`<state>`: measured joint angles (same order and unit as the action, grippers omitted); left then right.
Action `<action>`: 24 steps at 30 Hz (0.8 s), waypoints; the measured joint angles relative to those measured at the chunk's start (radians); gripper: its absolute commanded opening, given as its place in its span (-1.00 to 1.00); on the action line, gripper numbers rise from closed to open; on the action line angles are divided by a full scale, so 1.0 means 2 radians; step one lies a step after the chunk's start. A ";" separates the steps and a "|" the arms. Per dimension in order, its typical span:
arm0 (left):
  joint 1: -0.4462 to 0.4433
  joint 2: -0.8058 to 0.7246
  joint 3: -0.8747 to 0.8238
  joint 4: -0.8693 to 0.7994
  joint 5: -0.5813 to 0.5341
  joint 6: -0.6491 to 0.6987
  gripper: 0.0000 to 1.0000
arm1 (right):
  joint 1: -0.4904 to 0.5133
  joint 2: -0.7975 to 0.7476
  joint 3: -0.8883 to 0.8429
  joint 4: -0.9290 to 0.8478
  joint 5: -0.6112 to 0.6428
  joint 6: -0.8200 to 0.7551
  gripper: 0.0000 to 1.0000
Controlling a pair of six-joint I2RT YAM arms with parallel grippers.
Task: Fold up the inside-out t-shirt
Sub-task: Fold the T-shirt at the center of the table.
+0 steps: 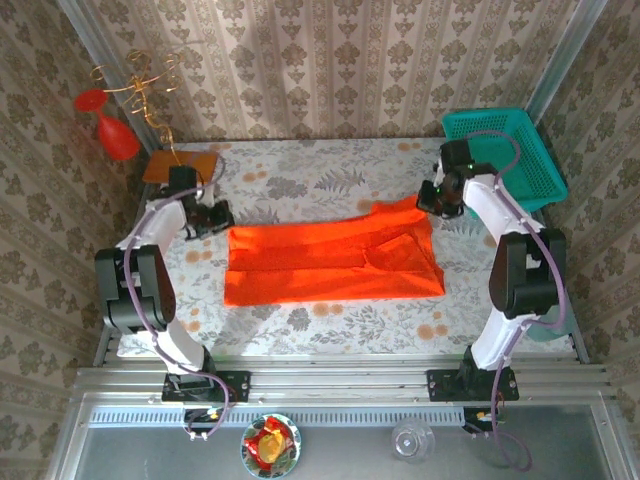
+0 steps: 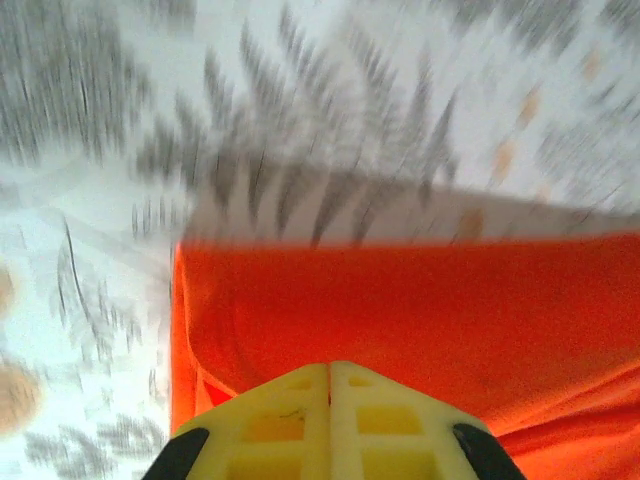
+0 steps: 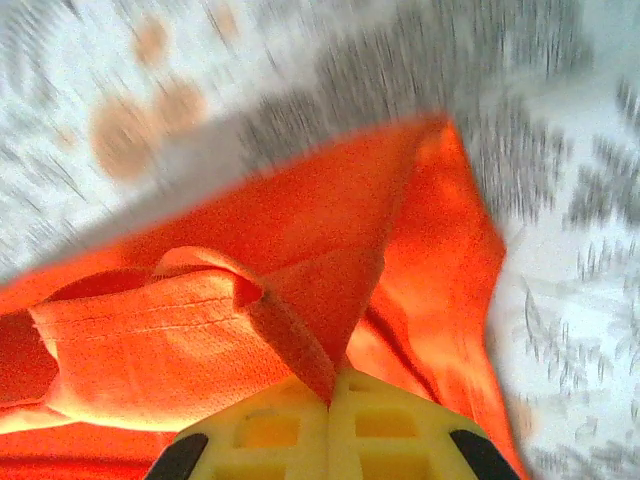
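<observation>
two arms reach over a table (image 1: 300,175) with a leafy, flowery cloth on it. the orange-red t-shirt (image 1: 330,265) lies in the middle of the table, spread long from left to right. it is folded into a wide band, and a loose flap sits on top toward its right end.

the left gripper (image 1: 222,218) is at the far left corner of the t-shirt. in the left wrist view its yellow fingers (image 2: 290,400) are pressed tight together right on the edge of the cloth, and it looks like they pinch it. a grey shadow runs on the table along the far edge of the t-shirt, so that edge sits a little off the table.

the right gripper (image 1: 428,198) is at the far right corner of the t-shirt. in the right wrist view its yellow fingers (image 3: 380,410) are squeezed shut, and a fold of orange cloth goes right in between the tips. the hem curls in a loop just left of the fingers.

a teal basket (image 1: 500,135) stands at the far right of the table, just behind the right arm. a flat orange board (image 1: 180,165) lies at the far left, and a red cone ornament (image 1: 112,135) hangs near it by the wall.

both wrist views are blurry.
</observation>
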<state>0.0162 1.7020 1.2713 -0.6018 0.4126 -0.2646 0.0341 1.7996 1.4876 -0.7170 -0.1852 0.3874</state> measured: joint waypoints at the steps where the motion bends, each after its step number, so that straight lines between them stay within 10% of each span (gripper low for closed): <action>1: 0.000 0.008 0.028 -0.001 -0.001 0.002 -1.00 | -0.003 0.008 0.024 -0.001 0.001 -0.001 -1.00; 8: 0.002 0.007 0.072 -0.003 -0.001 0.014 -1.00 | -0.009 0.010 0.058 -0.011 0.001 -0.013 -1.00; 24: -0.008 -0.080 -0.160 0.042 -0.027 0.011 -0.87 | -0.009 -0.066 -0.183 0.001 -0.011 -0.012 -1.00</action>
<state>0.0006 1.5421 0.9508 -0.5186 0.3584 -0.2424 0.0162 1.6676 1.1221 -0.7143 -0.2073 0.3630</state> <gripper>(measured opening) 0.059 0.049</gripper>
